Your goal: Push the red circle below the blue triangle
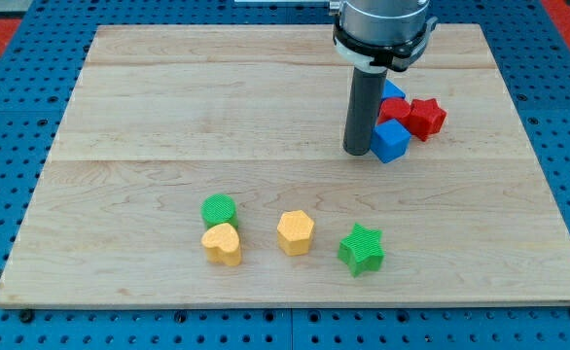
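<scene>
My tip rests on the wooden board, at the upper right. It touches or nearly touches the left side of a blue cube. Just above the cube lies the red circle, partly hidden by the rod. A blue triangle peeks out above the red circle, mostly hidden behind the rod. A red star sits to the right of the red circle, against the cube's upper right.
At the view's bottom centre sit a green circle, a yellow heart just below it, a yellow hexagon and a green star. A blue pegboard surrounds the board.
</scene>
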You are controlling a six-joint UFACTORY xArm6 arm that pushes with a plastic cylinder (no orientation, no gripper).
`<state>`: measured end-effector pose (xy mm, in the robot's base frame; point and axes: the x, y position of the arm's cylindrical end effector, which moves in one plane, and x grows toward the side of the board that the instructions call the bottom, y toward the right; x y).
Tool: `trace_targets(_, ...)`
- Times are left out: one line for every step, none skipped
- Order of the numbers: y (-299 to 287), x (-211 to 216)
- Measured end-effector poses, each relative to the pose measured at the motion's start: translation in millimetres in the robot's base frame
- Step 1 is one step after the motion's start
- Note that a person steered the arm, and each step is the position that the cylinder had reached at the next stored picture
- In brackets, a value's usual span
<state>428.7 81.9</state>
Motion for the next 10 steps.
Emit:
trace_targets(0.0, 2.0)
trace_targets(1.4, 28.0)
trace_targets(86.3, 78.4)
trace_targets(108.7, 55.7)
trace_targets(89.2, 6.9)
trace_targets(84.6, -16.0)
trace_targets(84.3, -39.9)
trace_targets(64.8, -58.2)
trace_targets(52.0, -73.1)
trace_targets(95.5, -75.7)
